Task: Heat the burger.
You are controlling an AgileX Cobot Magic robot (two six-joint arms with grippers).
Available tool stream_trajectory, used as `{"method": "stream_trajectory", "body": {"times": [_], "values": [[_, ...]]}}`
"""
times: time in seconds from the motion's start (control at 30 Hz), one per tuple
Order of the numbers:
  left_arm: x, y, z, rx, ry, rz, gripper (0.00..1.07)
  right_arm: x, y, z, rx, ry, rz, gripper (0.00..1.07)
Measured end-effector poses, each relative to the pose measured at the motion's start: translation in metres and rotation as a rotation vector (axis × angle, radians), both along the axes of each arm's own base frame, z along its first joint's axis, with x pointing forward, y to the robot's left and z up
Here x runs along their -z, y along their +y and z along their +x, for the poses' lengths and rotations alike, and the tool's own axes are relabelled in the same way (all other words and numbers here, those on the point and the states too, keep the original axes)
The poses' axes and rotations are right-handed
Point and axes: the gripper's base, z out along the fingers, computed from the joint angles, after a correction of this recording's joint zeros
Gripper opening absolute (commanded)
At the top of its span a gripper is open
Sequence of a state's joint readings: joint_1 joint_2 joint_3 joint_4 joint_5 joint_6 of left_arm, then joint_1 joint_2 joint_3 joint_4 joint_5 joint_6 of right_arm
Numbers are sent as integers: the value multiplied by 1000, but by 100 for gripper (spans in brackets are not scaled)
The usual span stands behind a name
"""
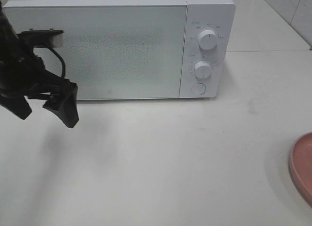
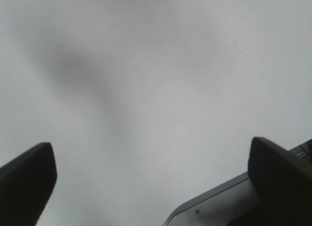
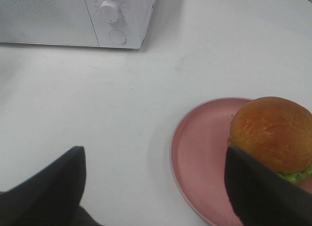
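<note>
The burger [image 3: 271, 133] sits on a pink round plate [image 3: 200, 158], toward the plate's far-right portion as seen from the right wrist camera. The burger stands upright, glossy golden-brown bun dome facing up, with a frill of green lettuce visible at its lower edge. Being round, it shows no distinct long axis. The patty is not visible.

The right claw [image 3: 156, 187] hangs above the table [image 1: 161, 162] with its jaws spread wide apart and nothing between them. One finger [image 3: 263, 192] overlaps the near side of the burger in the view; whether it touches cannot be told.

In the exterior high view, only the plate's rim shows, at the right edge of the table; the burger is out of that frame.

The table surface is plain white and smooth, with faint shadows. A white microwave oven [image 1: 117, 46] stands at the back, door closed, with two round dials [image 1: 208, 39] and a round button [image 1: 198, 88] on its right-hand panel. White wall tiles [image 1: 292, 7] are visible at the upper right.

The left claw [image 1: 46, 102] hangs in front of the microwave's lower left corner, jaws released and spread wide, holding nothing. A corner of the microwave appears beside one finger [image 2: 280, 179] in the left wrist view.
</note>
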State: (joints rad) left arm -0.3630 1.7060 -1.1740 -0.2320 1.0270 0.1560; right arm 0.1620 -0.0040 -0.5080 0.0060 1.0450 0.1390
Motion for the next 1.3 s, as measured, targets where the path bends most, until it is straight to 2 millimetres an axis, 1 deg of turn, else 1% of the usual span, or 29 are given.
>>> {"method": "stream_trajectory", "body": {"times": [0.03,0.1,0.13,0.17,0.2,0.23,0.27,0.33,0.37,0.43,0.47,0.5,0.57,0.6,0.63,0.7,0.73,0.77,0.83,0.87,0.93,0.97,1.03,1.07,1.1,1.13,1.2,1.27,1.3], "values": [[-5,13,-2,-35,-9,-4,101,0,0,0,0,0,0,75],[-7,18,-5,-50,-13,-6,101,0,0,0,0,0,0,75],[-11,33,-9,-91,-20,-8,101,0,0,0,0,0,0,75],[-11,33,-9,-91,-20,-8,101,0,0,0,0,0,0,75],[-13,39,-11,-109,-22,-8,101,0,0,0,0,0,0,75],[-15,54,-16,-153,-26,-8,101,0,0,0,0,0,0,75],[-15,54,-16,-153,-26,-8,101,0,0,0,0,0,0,75],[-21,73,-26,-216,-40,-10,101,0,0,0,0,0,0,75],[-21,73,-26,-216,-40,-10,101,0,0,0,0,0,0,75],[-26,92,-37,-279,-54,-12,101,0,0,0,0,0,0,75],[-26,92,-37,-279,-54,-12,101,0,0,0,0,0,0,75],[-30,104,-44,-325,-69,-13,101,0,0,0,0,0,0,75],[-32,110,-49,-348,-76,-13,101,0,0,0,0,0,0,75],[-35,120,-59,-383,-89,-8,101,0,0,0,0,0,0,75],[-35,120,-59,-383,-89,-8,101,0,0,0,0,0,0,75],[-38,128,-76,-419,-109,-6,101,0,0,0,0,0,0,75],[-38,128,-76,-419,-109,-6,101,0,0,0,0,0,0,75],[-42,129,-86,-426,-132,-6,101,0,0,0,0,0,0,75],[-45,129,-91,-426,-147,-8,101,0,0,0,0,0,0,75],[-47,129,-101,-428,-167,-8,101,0,0,0,0,0,0,75],[-48,128,-106,-428,-180,-10,101,0,0,0,0,0,0,75],[-50,128,-116,-432,-201,-11,101,0,0,0,0,0,0,75],[-50,128,-121,-435,-211,-10,101,0,0,0,0,0,0,75],[-50,128,-131,-440,-228,-5,101,0,0,0,0,0,0,75],[-50,128,-131,-440,-228,-5,101,0,0,0,0,0,0,75],[-50,127,-142,-444,-250,-2,101,0,0,0,0,0,0,75],[-50,127,-147,-445,-263,-4,101,0,0,0,0,0,0,75],[-47,126,-162,-445,-286,-7,101,0,0,0,0,0,0,75],[-47,126,-162,-445,-286,-7,101,0,0,0,0,0,0,75]]}}
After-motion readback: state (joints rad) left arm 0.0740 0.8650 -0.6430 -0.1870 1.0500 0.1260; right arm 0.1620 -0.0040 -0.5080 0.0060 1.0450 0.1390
